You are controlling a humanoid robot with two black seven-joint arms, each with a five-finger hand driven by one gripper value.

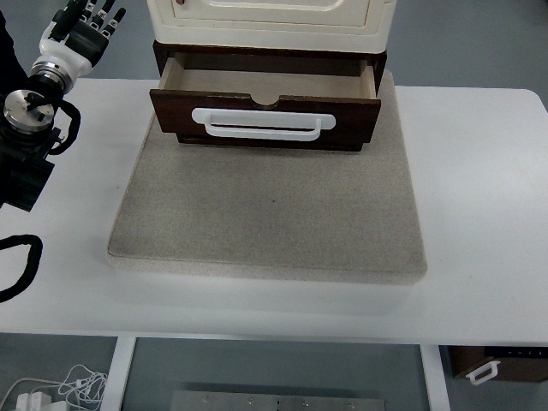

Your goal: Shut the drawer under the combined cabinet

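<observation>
While the left arm enters along the picture's left edge, its dark, jointed segments and a round metal wrist collar lead up to the left hand (86,26), a grey-and-black moulded shell with a white cuff, raised near the top left corner over the floor beyond the table; its fingers are extended and loosely spread, gripping nothing, and it is well apart from the drawer. A loop of black cable (21,265) curves over the table's left edge lower down. The table (479,214) is a smooth white slab with rounded corners, and on it lies a square mat (265,223) of speckled, stone-like beige with a slightly rough grain and softly rounded edges. At the far end of the mat stands the combined cabinet (270,21), its upper part glossy cream with a moulded panel front, set on a dark brown wooden base. The drawer (265,107) under it is pulled out toward the camera, showing a pale, bare wooden interior; its dark wood front has a half-round notch in the top edge and carries a long white plastic handle (263,125), a flat rounded bar. At bottom left white cords (73,385) lie tangled on the floor, and at bottom right a second dark brown box (497,364) with a small white handle sits below the table.
</observation>
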